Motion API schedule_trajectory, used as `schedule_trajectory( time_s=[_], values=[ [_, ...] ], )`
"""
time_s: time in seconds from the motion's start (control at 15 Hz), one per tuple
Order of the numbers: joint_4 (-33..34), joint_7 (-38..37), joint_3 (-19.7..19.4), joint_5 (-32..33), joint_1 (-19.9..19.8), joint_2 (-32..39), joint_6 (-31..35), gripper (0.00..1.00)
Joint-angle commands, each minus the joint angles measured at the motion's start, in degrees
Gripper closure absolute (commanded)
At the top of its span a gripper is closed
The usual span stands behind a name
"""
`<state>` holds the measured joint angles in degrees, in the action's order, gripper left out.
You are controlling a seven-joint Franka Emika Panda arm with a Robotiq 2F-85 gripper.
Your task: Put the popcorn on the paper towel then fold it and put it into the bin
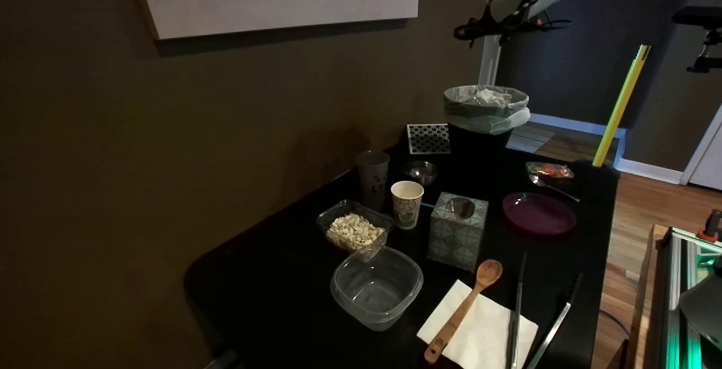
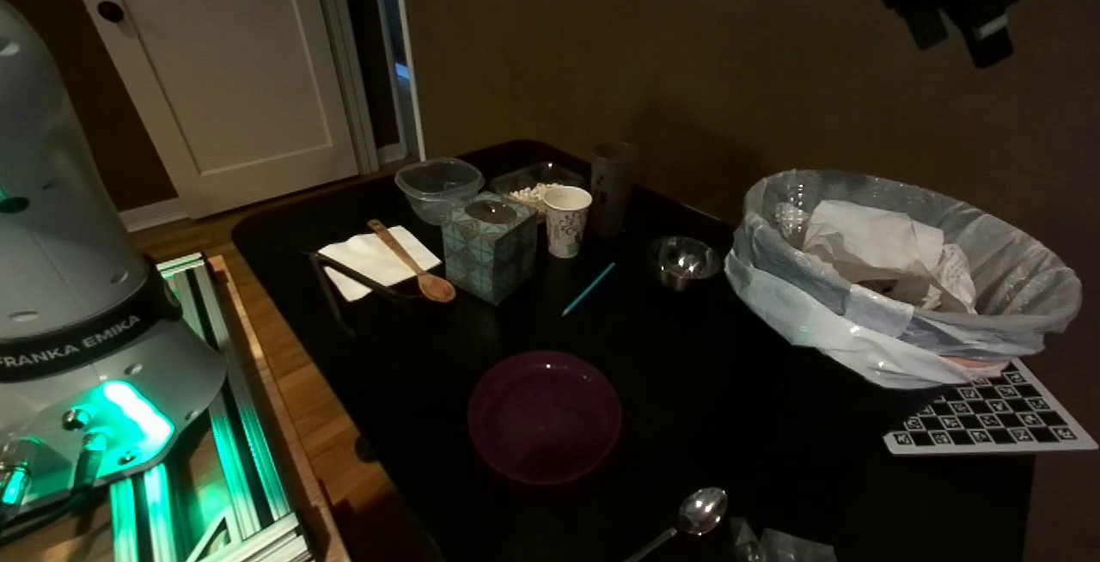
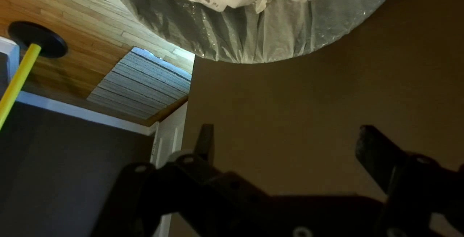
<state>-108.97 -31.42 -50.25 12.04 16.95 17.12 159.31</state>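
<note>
My gripper (image 3: pixel 286 127) hangs high above the table near the bin, its jaws wide apart with only the wall behind them. It is also seen at the top of an exterior view (image 2: pixel 961 39). The bin (image 2: pixel 799 326) has a clear liner and holds crumpled white paper (image 2: pixel 872 231). The popcorn (image 1: pixel 354 232), a heap of pale bits, sits in a small clear tub (image 1: pixel 383 223), partly hidden behind a tissue box and cup in an exterior view (image 2: pixel 533 195). The paper towel (image 1: pixel 489 326) lies flat on the table, with a wooden spoon (image 1: pixel 459 315) across it.
Tongs (image 1: pixel 555 324) lie over and beside the towel. A larger clear tub (image 1: pixel 377 295), a tissue box (image 1: pixel 456 239), a paper cup (image 1: pixel 406 208) and a tall plastic cup (image 1: pixel 372 174) stand close together. A purple plate (image 2: pixel 545 418) and metal spoon (image 2: pixel 703 512) lie farther along.
</note>
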Motion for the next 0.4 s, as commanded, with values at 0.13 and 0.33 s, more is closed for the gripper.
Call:
schedule_trajectory(
  time_s=[0.13,0.33],
  values=[
    [-0.23,1.05,-0.1,0.56,0.7,-3.4,-2.72,0.0],
    [-0.75,1.13,-0.1,0.62,0.89,-3.79,-2.78,0.0]
  ],
)
